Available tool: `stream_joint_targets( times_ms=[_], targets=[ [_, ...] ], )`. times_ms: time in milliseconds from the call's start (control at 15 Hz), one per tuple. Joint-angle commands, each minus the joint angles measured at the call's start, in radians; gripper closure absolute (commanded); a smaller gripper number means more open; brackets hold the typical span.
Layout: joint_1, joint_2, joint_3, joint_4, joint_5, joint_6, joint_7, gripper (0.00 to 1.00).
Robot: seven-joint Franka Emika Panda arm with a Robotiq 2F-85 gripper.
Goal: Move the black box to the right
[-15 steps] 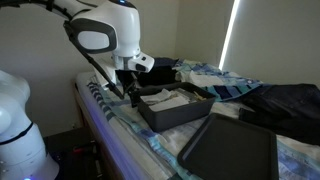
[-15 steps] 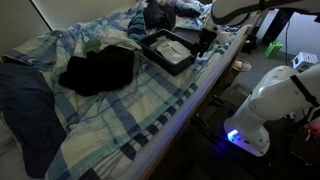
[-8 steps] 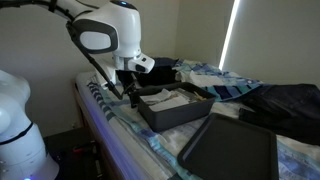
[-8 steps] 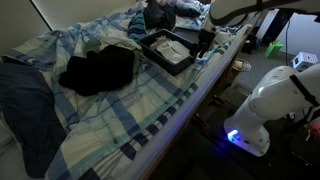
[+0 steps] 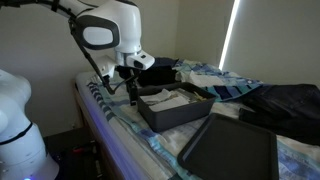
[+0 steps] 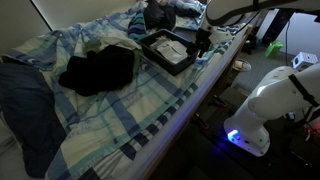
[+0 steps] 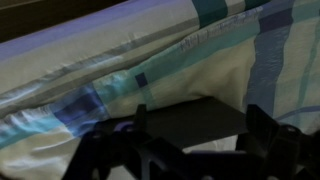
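The black box [image 5: 176, 109] is an open-top dark box with white paper inside, lying on the plaid bed near its edge; it also shows in an exterior view [image 6: 167, 52]. My gripper [image 5: 130, 92] hangs at the box's end nearest the bed edge, also seen in an exterior view [image 6: 200, 44]. In the wrist view my gripper [image 7: 202, 138] is open, its two dark fingers spread on either side of the box's dark wall [image 7: 190, 118]. Contact with the box cannot be told.
A flat dark tray-like lid [image 5: 231, 150] lies beside the box. A dark cloth bundle [image 6: 98, 70] lies on the plaid blanket [image 6: 110, 120]. The bed edge [image 6: 200, 90] drops off below the gripper. A white robot base [image 6: 268, 105] stands on the floor.
My gripper and wrist have turned slightly. The box, the lid and the cloth have not moved.
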Motion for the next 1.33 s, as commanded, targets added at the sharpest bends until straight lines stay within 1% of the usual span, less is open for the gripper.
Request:
stream_joint_targets(
  times_ms=[0, 133, 533, 600, 667, 733, 1000, 1267],
  targets=[
    [-0.033, -0.015, 0.020, 0.052, 0.023, -0.062, 0.061, 0.00],
    [-0.061, -0.004, 0.041, 0.070, 0.003, -0.047, 0.130, 0.00],
    [-0.153, 0.013, 0.130, 0.088, -0.034, -0.023, 0.400, 0.00],
    [-0.152, 0.013, 0.134, 0.087, -0.027, -0.025, 0.414, 0.00],
    [-0.118, 0.008, 0.107, 0.082, 0.010, -0.021, 0.344, 0.00],
    [-0.134, -0.002, 0.117, 0.071, -0.011, -0.024, 0.359, 0.00],
    [-0.127, -0.002, 0.116, 0.071, -0.004, -0.024, 0.355, 0.00],
    [-0.182, 0.008, 0.182, 0.088, -0.024, -0.038, 0.573, 0.00]
  ],
)
